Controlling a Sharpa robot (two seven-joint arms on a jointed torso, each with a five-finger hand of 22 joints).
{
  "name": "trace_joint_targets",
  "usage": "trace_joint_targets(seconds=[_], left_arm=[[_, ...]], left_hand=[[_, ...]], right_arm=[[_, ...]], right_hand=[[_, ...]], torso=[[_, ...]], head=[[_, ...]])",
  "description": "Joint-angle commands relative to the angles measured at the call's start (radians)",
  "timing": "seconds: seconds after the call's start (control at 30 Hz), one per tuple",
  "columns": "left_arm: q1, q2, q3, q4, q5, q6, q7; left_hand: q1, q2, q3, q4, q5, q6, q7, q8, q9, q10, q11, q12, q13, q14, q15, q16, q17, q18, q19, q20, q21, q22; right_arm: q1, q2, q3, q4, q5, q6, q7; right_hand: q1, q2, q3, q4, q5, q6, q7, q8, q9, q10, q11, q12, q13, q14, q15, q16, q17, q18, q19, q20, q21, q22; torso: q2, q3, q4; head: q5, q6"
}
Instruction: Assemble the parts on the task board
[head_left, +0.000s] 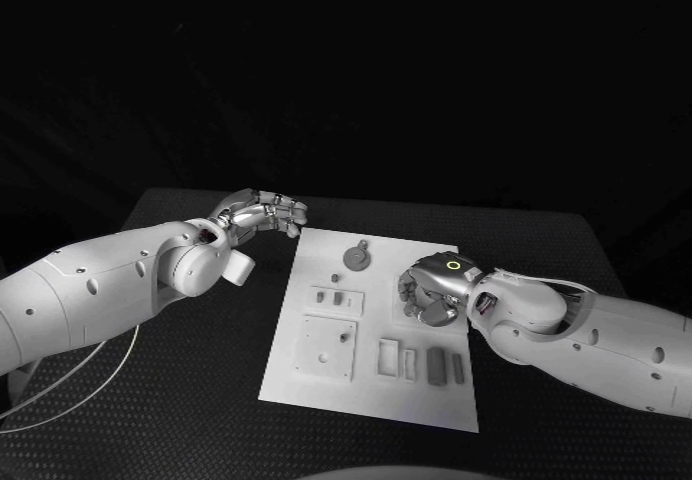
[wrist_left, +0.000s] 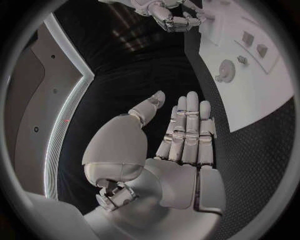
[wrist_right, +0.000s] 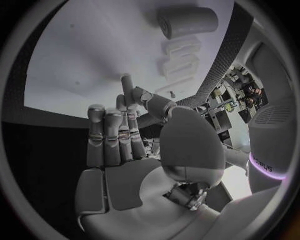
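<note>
Since both hands hold nothing, what matters now is how the parts will handle. Task board (head_left: 296, 385) lies flat mid-table, a white plate, and looks stiff enough not to flex under a press.

Grey parts on it: a gear (head_left: 356, 258) at the far end, two small blocks (head_left: 330, 297) below it, a square plate (head_left: 326, 347) at near left, upright rectangular pieces (head_left: 424, 363) at near right. All look small, rigid, light and probably smooth, so slippery under metal fingers. My call: pinch each across its short sides; take the gear by its rim.

Right hand (head_left: 436, 290) hangs over the board's right edge, fingers curled, empty. Left hand (head_left: 264, 213) is off the board's far-left corner, fingers extended side by side with the thumb apart, empty.

Table (head_left: 173, 400) is black with a woven-looking texture, likely grippy. A thin cable (head_left: 80, 385) loops at near left under the left arm. Room beyond the table is dark.
</note>
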Motion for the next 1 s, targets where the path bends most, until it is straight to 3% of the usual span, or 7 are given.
trace_joint_targets(seconds=[0.03,0.2,0.3,0.5,0.67,0.87,1.0], left_arm=[[0.001,0.003,0.001,0.002,0.004,0.012,0.005],[0.001,0.005,0.001,0.001,0.004,0.014,0.002],[0.001,0.007,0.001,-0.001,0.004,0.014,0.002],[0.001,0.012,0.001,-0.006,0.004,0.014,0.003],[0.001,0.017,0.001,-0.009,0.004,0.014,0.004],[0.001,0.026,0.001,-0.011,0.004,0.019,0.002],[0.001,0.029,0.001,-0.012,0.012,0.022,0.001]], left_hand=[[-0.004,0.006,-0.005,-0.001,-0.002,-0.008,-0.002,0.004,-0.001,0.004,0.004,-0.006,-0.002,0.007,0.001,-0.006,0.001,0.013,0.007,0.002,-0.004,0.001],[-0.004,0.005,-0.005,-0.001,-0.002,-0.008,-0.002,0.005,-0.001,0.004,0.004,-0.006,-0.002,0.007,0.001,-0.006,0.002,0.013,0.007,0.002,-0.004,0.001],[-0.003,0.005,-0.005,-0.001,-0.002,-0.008,-0.002,0.005,-0.001,0.004,0.004,-0.006,-0.002,0.007,0.001,-0.006,0.002,0.013,0.007,0.002,-0.004,0.001],[-0.003,0.006,-0.005,-0.001,-0.002,-0.008,-0.002,0.005,-0.001,0.004,0.004,-0.006,-0.002,0.007,0.001,-0.007,0.003,0.013,0.008,0.002,-0.004,0.002],[-0.003,0.006,-0.005,-0.001,-0.002,-0.008,-0.002,0.005,-0.001,0.004,0.004,-0.006,-0.002,0.007,0.001,-0.007,0.004,0.013,0.008,0.002,-0.004,0.002],[-0.004,0.007,-0.005,-0.001,-0.002,-0.008,-0.002,0.005,-0.001,0.005,0.004,-0.006,-0.002,0.007,0.001,-0.008,0.005,0.013,0.008,0.002,-0.005,0.002],[-0.004,0.007,-0.005,-0.001,-0.002,-0.008,-0.002,0.005,-0.001,0.005,0.004,-0.006,-0.002,0.007,0.002,-0.009,0.005,0.013,0.008,0.002,-0.005,0.002]], right_arm=[[0.023,-0.005,0.005,0.014,0.015,0.037,-0.004],[0.055,-0.016,0.016,0.062,0.067,0.049,-0.001],[0.056,-0.006,0.018,0.078,0.07,0.041,0.003],[0.056,0.054,0.018,0.095,0.086,0.02,0.02],[0.055,0.116,0.018,0.092,0.074,0.02,0.025],[0.044,0.191,0.009,0.071,0.057,0.018,0.037],[0.027,0.236,-0.008,0.051,0.049,0.022,0.039]], right_hand=[[0.001,0.01,0.001,-0.006,0.007,0.009,0.001,0.004,0.002,0.021,-0.006,0.011,0.019,0.002,-0.005,0.007,0.0,0.062,0.006,-0.002,0.005,0.015],[0.0,0.008,0.001,-0.006,0.007,0.01,0.0,0.005,0.003,0.022,-0.006,0.011,0.02,0.003,-0.006,0.008,0.0,0.062,0.006,-0.003,0.005,0.015],[0.0,0.009,0.001,-0.006,0.007,0.01,0.0,0.004,0.003,0.022,-0.006,0.011,0.02,0.003,-0.006,0.008,0.0,0.062,0.007,-0.003,0.005,0.014],[-0.001,0.01,0.001,-0.006,0.007,0.009,0.0,0.004,0.003,0.021,-0.006,0.01,0.02,0.003,-0.006,0.008,0.0,0.062,0.007,-0.003,0.006,0.014],[-0.001,0.011,0.002,-0.007,0.007,0.008,0.001,0.003,0.003,0.02,-0.006,0.01,0.02,0.002,-0.006,0.008,-0.001,0.062,0.007,-0.004,0.006,0.014],[-0.002,0.013,0.003,-0.008,0.007,0.007,0.001,0.002,0.003,0.02,-0.006,0.009,0.02,0.002,-0.006,0.008,-0.002,0.062,0.007,-0.004,0.006,0.013],[-0.002,0.013,0.004,-0.009,0.007,0.007,0.001,0.002,0.003,0.019,-0.006,0.008,0.02,0.001,-0.005,0.008,-0.003,0.062,0.006,-0.004,0.006,0.013]], torso=[[0.001,0.0009,-0.0002],[0.0,-0.0006,0.0005],[0.0,-0.0016,-0.0001],[0.001,0.0018,-0.0021],[0.001,0.0004,-0.0005],[0.0,-0.0002,0.0041],[0.0,-0.0015,0.0042]], head=[[0.006,0.002],[0.008,0.003],[0.01,0.005],[0.025,0.008],[0.031,0.016],[0.039,0.017],[0.046,0.013]])
